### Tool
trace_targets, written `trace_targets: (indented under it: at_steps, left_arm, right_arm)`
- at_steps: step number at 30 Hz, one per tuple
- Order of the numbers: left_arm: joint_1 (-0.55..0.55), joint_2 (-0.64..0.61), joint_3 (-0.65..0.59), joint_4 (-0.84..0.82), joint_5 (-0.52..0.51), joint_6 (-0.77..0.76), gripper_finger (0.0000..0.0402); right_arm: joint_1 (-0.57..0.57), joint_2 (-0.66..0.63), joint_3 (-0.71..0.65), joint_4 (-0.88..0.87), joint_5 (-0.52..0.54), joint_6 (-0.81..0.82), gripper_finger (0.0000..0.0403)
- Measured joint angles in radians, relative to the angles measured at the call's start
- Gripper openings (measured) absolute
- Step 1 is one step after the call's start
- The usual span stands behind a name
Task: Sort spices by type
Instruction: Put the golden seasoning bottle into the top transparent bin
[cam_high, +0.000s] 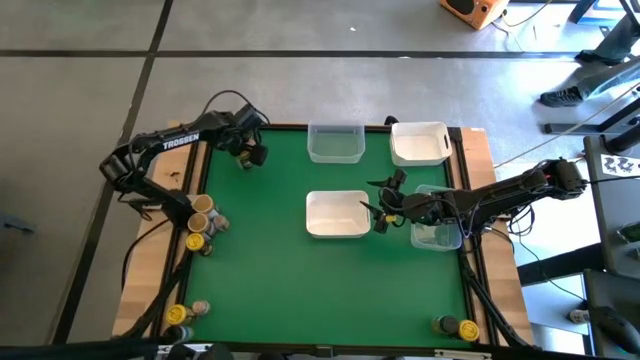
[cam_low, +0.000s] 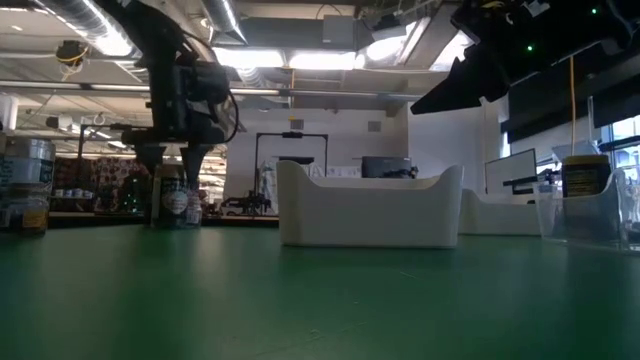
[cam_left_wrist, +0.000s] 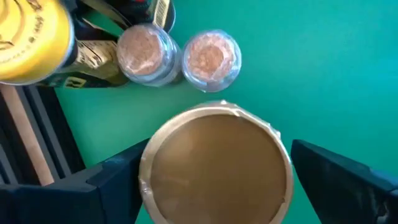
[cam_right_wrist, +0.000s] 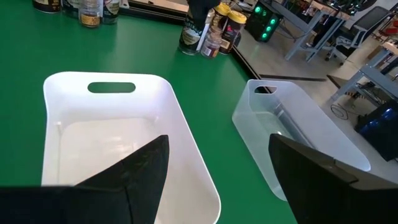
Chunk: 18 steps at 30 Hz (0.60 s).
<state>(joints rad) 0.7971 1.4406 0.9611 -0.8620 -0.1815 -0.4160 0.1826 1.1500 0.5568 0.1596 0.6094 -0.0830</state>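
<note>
White tray (cam_right_wrist: 193, 162) bare — clear tray (cam_right_wrist: 348, 155) too.

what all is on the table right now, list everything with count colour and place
jars by the left edge: a cluster, exact count unclear, tan and yellow lids, mid left side
jars at the near left corner: two, yellow and tan lids
jar at the near right corner: one, dark with a yellow lid
white trays: two, one at the centre, one at the far right
clear trays: two, one at the far centre, one under the right arm
table: one, green top
left tool: open, around a tan-lidded jar at the far left
right tool: open, empty, over the centre white tray
</note>
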Motion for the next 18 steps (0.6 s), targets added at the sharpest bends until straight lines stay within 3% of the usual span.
trace_targets:
  at_steps: [8,18]
  left_arm:
    - [-0.015,0.0,-0.005,0.021,0.006,0.064,0.0276]
    - [-0.138,0.0,0.005,0.011,0.025,0.163,0.0273]
  right_arm:
    - [0.0,0.0,0.0,0.001,0.0,0.002,0.0276]
    - [0.0,0.0,0.0,0.004,0.0,0.003,0.0276]
